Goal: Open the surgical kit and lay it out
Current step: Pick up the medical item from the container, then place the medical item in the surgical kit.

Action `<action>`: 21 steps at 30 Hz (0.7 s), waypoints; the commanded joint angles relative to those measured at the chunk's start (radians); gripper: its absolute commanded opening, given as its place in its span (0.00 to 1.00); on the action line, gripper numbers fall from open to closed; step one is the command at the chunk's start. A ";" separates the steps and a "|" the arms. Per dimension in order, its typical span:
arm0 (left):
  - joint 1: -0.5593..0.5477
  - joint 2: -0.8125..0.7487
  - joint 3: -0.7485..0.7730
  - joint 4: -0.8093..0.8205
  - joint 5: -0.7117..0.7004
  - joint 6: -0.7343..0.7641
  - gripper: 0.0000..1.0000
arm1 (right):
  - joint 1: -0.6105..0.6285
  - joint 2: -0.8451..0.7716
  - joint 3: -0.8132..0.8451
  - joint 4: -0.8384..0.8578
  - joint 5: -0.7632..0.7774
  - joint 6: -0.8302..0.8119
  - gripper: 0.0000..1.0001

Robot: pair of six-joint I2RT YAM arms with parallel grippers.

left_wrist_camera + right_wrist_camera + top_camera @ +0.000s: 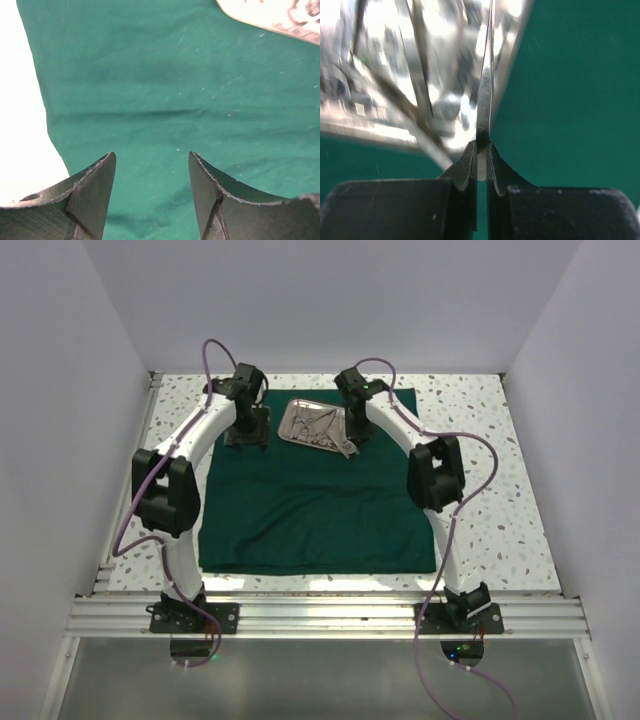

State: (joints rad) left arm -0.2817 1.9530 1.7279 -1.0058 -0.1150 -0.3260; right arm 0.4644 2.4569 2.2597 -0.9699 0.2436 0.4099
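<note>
The dark green cloth (310, 500) lies spread flat on the table. The shiny steel tray (296, 430) sits on its far part, with several slim silver instruments (320, 425) in it. My right gripper (356, 435) is at the tray's right end. In the right wrist view it (481, 147) is shut on one slim silver instrument (485, 90), seen edge-on over the tray's rim (517, 60). My left gripper (246, 432) is left of the tray. In the left wrist view it (151, 160) is open and empty well above the cloth (165, 90), with the tray's corner (270, 17) at top right.
The speckled tabletop (500, 440) shows around the cloth on all sides. White walls close the left, right and back. A metal rail (320, 615) with the arm bases runs along the near edge. The cloth's left edge (42, 100) is close to my left gripper.
</note>
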 commanded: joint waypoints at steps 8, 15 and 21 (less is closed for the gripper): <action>0.006 -0.002 -0.022 0.087 0.072 -0.008 0.65 | 0.016 -0.653 -0.744 0.151 -0.069 0.050 0.00; 0.004 0.017 -0.053 0.114 0.110 -0.008 0.63 | 0.052 -0.698 -1.042 0.307 -0.228 0.079 0.00; 0.004 0.014 -0.067 0.116 0.140 0.002 0.61 | 0.056 -0.524 -1.046 0.318 -0.323 0.086 0.00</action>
State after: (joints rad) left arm -0.2817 1.9663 1.6676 -0.9241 -0.0078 -0.3294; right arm 0.5201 1.8664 1.2175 -0.7105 0.0021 0.4740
